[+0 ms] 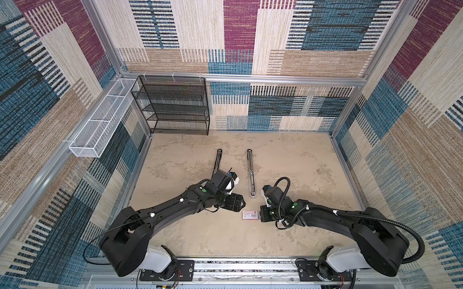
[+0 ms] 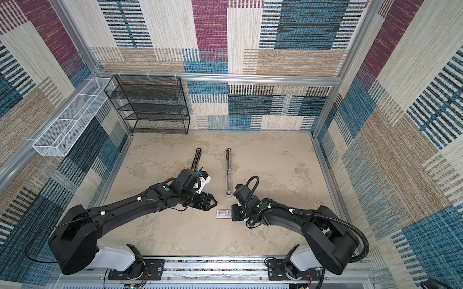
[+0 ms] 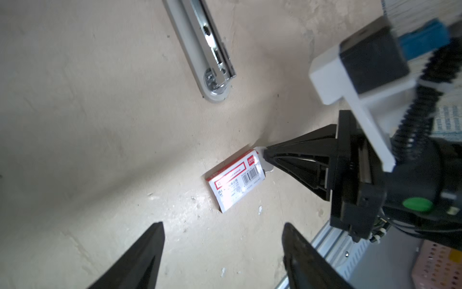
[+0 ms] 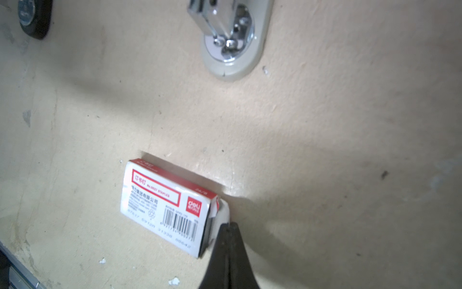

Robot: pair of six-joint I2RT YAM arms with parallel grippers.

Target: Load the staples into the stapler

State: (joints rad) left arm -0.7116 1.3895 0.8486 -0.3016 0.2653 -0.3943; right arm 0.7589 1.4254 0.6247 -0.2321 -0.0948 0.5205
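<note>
The staples box (image 1: 250,215) (image 2: 224,214) lies flat on the table (image 1: 303,166), label face up, near the middle of the front half. Its long axis runs left to right in both top views. The red band lies along the far long edge, and the barcode end points toward the right arm.

Right gripper (image 1: 261,217) (image 2: 232,216): fingers together. In the right wrist view the right gripper (image 4: 228,226) meets the barcode end of the box (image 4: 167,207), where a white end flap (image 4: 223,212) stands out from the box. In the left wrist view the flap (image 3: 260,150) shows on both sides of the closed tips (image 3: 265,155), which pinch it.

Left gripper (image 1: 240,202) (image 2: 212,201): fingers apart, holding nothing. It hangs to the left of the box and slightly farther back, near it but not touching. In the left wrist view the box (image 3: 236,181) lies ahead of the gripper (image 3: 223,225), within the line of the gap between its two fingers.

A light grey stapler (image 1: 251,175) (image 2: 228,174) lies opened flat just beyond the box, apart from it. Its long axis runs from near to far, and its metal channel (image 3: 207,50) faces up. The rounded near end (image 4: 231,37) points toward the box.

A black stapler (image 1: 217,160) (image 2: 196,158) lies to the left, its near end hidden by the left arm.
</note>
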